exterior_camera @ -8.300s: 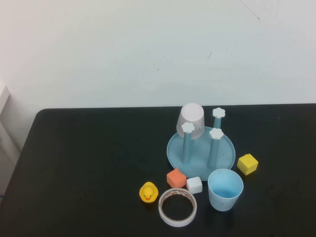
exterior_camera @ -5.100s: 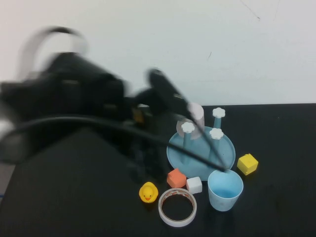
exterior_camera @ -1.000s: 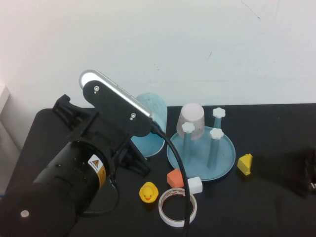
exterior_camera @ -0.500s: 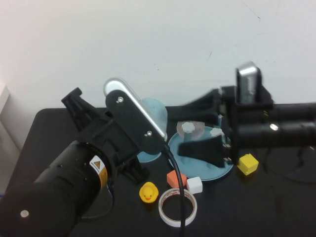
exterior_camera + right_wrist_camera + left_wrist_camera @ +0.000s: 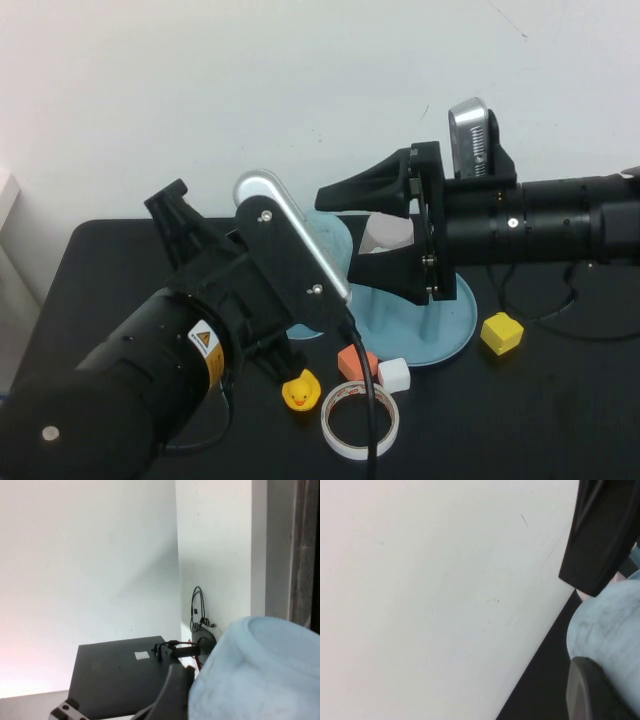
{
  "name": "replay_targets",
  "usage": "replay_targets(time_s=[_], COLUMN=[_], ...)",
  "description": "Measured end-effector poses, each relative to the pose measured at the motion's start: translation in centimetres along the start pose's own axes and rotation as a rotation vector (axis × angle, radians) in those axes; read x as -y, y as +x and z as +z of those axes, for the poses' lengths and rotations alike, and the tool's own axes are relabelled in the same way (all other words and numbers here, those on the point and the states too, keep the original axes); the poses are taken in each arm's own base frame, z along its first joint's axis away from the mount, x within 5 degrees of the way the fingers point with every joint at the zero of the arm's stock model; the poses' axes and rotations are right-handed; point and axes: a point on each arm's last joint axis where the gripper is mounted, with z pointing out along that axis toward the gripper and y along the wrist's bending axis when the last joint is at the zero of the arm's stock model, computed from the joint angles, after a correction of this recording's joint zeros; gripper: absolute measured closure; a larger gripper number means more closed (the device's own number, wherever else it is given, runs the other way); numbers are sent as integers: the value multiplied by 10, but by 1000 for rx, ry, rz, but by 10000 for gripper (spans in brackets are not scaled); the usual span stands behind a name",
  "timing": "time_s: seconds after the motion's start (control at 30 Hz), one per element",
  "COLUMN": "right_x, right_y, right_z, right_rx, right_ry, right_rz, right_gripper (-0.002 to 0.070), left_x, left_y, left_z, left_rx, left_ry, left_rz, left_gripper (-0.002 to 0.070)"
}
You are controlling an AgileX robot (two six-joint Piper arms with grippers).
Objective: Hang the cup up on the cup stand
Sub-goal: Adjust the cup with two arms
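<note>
- Nearest the camera on the black desk [image 5: 560, 420]: a roll of tape [image 5: 358, 418], a rubber duck [image 5: 299, 391], an orange block [image 5: 355, 362] and a white block [image 5: 394, 374]; a yellow block [image 5: 501, 331] lies to the right of the cup stand; a low sweep by either arm could scatter these
- Left arm fills the near left; the left claw [image 5: 318, 262] is closed on the cup [image 5: 330, 240], which it holds lifted just left of the cup stand [image 5: 450, 325], its rim hidden behind the arm; a thin hold on a smooth tapered wall may slip
- Right claw [image 5: 375, 232], spread wide and holding nothing, reaches in from the right above the cup stand, with the cup close in front of its camera [image 5: 255, 675]; it looks set to receive the cup, and closing late or off-centre could drop it onto the dish or pegs
- The lower black finger [image 5: 395, 275] passes just in front of the pale pink cup [image 5: 388, 232] already on a peg; a nudge could knock it off
- Two arms crowd one spot; a mistimed move risks a collision, and if the left claw lets go before the right one closes, the cup falls
</note>
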Motion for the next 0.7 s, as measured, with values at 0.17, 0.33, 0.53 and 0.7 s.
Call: replay_targets(time_s=[0.17,0.33,0.53,0.7], right_x=[-1,-1,-1,-1], right_y=[0,4,13,14], right_z=[1,5,17,20], right_rx=[-2,-10,-27,-20], right_ry=[-1,6,23,30], right_rz=[0,-1,-9,-9], right_gripper=[-17,-17,-17,-17], left_x=[1,1,1,1], left_y=[0,-1,-1,-1], left_z=[0,0,0,0], left_rx=[5,7,9,9], left_ry=[10,14,16,15], left_rz=[21,34,81,93], left_gripper=[669,669,669,669])
